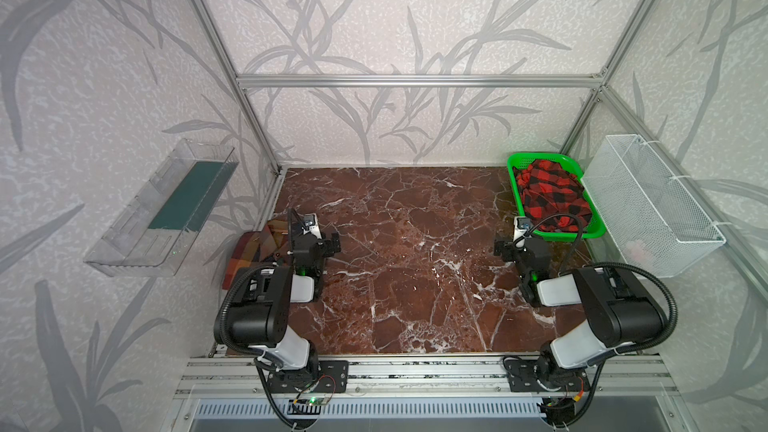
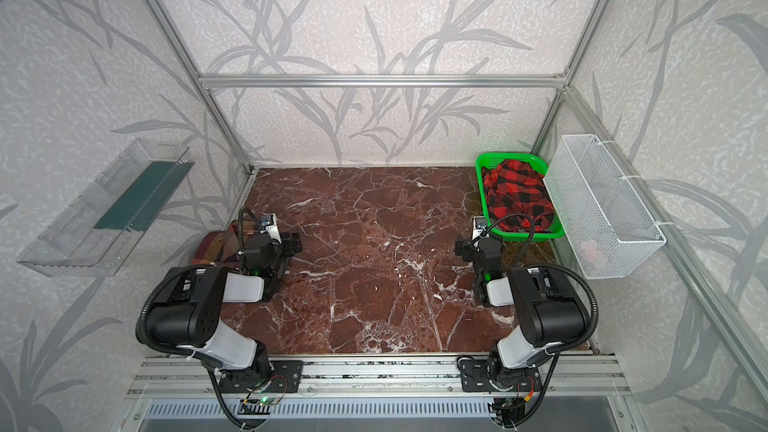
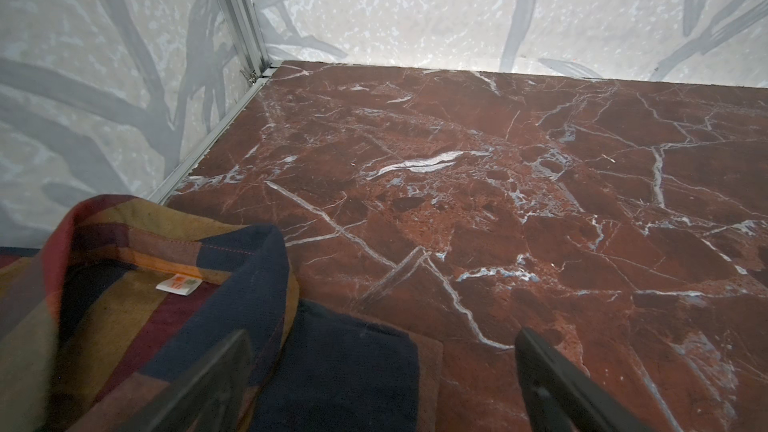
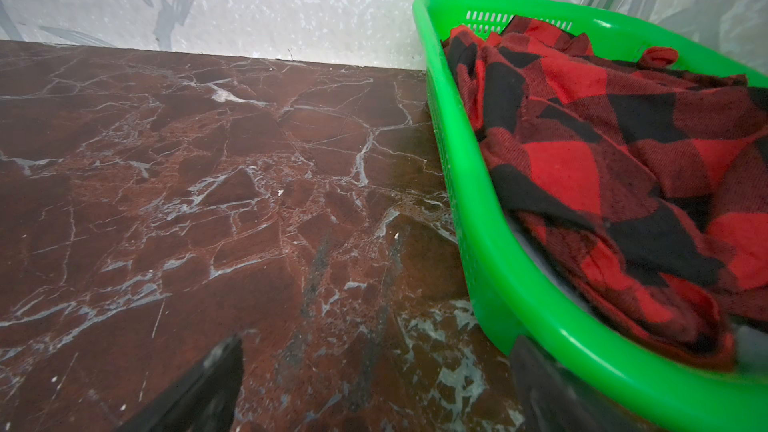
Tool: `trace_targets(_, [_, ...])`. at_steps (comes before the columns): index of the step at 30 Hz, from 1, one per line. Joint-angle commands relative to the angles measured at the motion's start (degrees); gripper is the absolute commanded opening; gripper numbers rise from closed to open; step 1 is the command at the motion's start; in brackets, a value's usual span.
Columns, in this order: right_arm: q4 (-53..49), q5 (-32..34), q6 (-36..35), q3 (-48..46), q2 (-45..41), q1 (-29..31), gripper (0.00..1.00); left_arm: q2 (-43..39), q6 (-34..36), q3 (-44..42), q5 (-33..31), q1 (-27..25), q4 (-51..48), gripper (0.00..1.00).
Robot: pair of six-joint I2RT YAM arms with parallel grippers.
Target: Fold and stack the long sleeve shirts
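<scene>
Mia: So, where are the shirts?

Ben: The red-and-black shirt [image 1: 548,193] is all bunched up inside the green basket [image 4: 465,201]. The basket sits on the table [image 1: 415,251], in the far right corner.

Mia: And the other one?

Ben: The brown plaid shirt [image 3: 124,305] lies on the left side of the table, right by the left wall [image 3: 83,126]. It looks folded, with the collar [image 3: 249,268] on top. I can see a little white tag [image 3: 176,284] inside the collar.

Mia: Where is the left gripper [image 3: 382,334]?

Ben: It is at the right edge of the brown plaid shirt. Its two fingers [image 3: 208,380] are spread wide apart. One is over the collar and one is over the bare table. Nothing is between them. I cannot tell if a finger touches the cloth.

Mia: And the right gripper [image 4: 378,342]?

Ben: It is on the right side, just beside the near left corner of the green basket. Its fingers [image 4: 199,384] are spread wide too, and they hold nothing. One is over the table and the other is right at the basket's rim. It looks blurry there, so I cannot tell if it touches.

Mia: Are the two shirts close together?

Ben: No. They are well apart, one on each side of the table.
</scene>
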Motion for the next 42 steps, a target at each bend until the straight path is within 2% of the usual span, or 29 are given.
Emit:
trace_targets(1, [1.6,0.2,0.1,1.5,0.1,-0.3,0.99,-0.3,1.0,1.1,0.5,0.2,0.3,0.99])
trace_targets(26, [0.9,0.7,-0.4,2.0,0.1,0.2,0.99,-0.3,1.1,1.1,0.5,0.2,0.2,0.99])
trace_targets(28, [-1.4,4.5,0.1,1.9,-2.1,0.9,0.99,-0.3,1.0,1.1,0.5,0.2,0.3,0.99])
trace_targets(30, [-4.4,3.7,0.3,2.1,-4.2,0.9,0.99,-0.4,1.0,1.1,0.5,0.2,0.2,0.99])
trace_targets(31, [-1.8,3.1,-1.2,1.7,-3.9,1.4,0.99,-0.3,1.1,1.1,0.5,0.3,0.2,0.99])
trace_targets(32, [-2.8,7.6,-2.9,1.7,-5.5,4.0,0.99,-0.4,1.0,1.1,0.5,0.3,0.2,0.99])
trace_targets(33, [-6.2,13.5,-4.6,2.6,-8.5,6.6,0.99,-0.3,0.9,1.1,0.5,0.3,0.2,0.99])
trace_targets(34, [-12.2,15.7,-6.1,4.9,-12.6,8.2,0.99,-0.7,0.8,1.4,-0.5,0.3,-0.2,0.99])
trace_targets(35, [-17.5,15.0,-5.7,6.9,-17.4,9.1,0.99,-2.3,0.5,2.3,-1.0,0.3,-3.3,0.99])
trace_targets(37, [-26.2,10.2,0.8,10.3,-26.0,8.9,0.99,-7.0,1.0,6.4,-0.5,0.0,-14.5,0.99])
trace_targets(39, [-32.4,9.0,13.7,13.3,-31.6,8.4,0.99,-10.0,0.3,13.2,-1.8,-0.4,-26.9,0.99])
trace_targets(41, [-40.5,7.9,25.5,16.5,-33.9,7.4,0.99,-13.2,-8.6,18.0,-5.7,-0.5,-31.3,0.99])
trace_targets(42, [-42.5,5.9,28.0,18.4,-33.7,6.3,0.99,-15.5,-12.5,20.0,-5.6,-0.4,-33.0,0.99])
